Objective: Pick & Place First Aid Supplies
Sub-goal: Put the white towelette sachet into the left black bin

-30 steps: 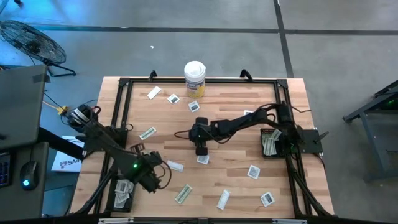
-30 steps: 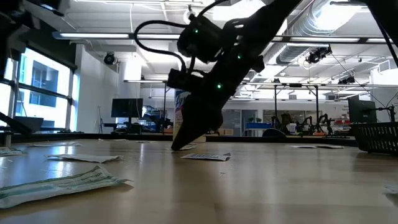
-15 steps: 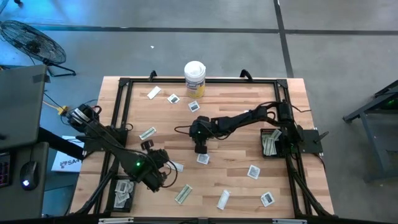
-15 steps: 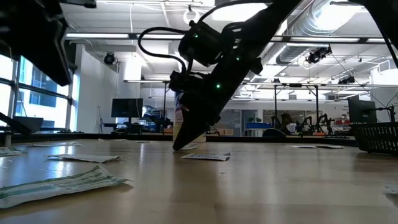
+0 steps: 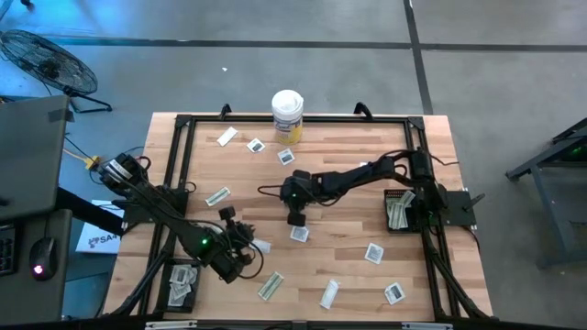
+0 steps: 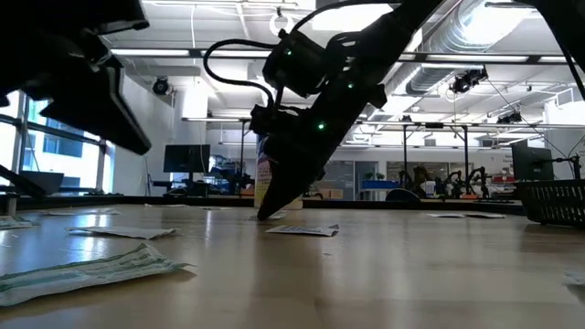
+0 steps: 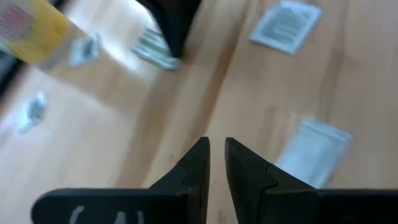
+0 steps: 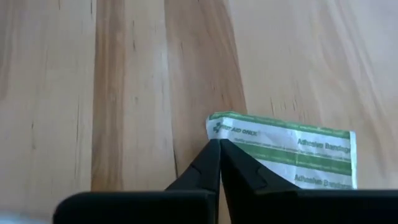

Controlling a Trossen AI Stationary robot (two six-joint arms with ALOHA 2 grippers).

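The right hand (image 8: pixel 219 144) is shut, fingertips together on the surface at the near corner of a green-printed bandage wrapper (image 8: pixel 292 152). Whether the corner is actually pinched I cannot tell. The wrapper runs away from the tips to one side, its long axis across the fingers' line. In the high view this hand (image 5: pixel 295 220) sits mid-surface, just above a square sachet (image 5: pixel 299 235). The left hand (image 7: pixel 216 149), narrow and empty, hovers beside a white packet (image 7: pixel 314 151).

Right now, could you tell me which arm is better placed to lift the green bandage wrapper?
Right. The right gripper is shut at the bandage wrapper's edge; the left gripper hangs apart, near a white packet.
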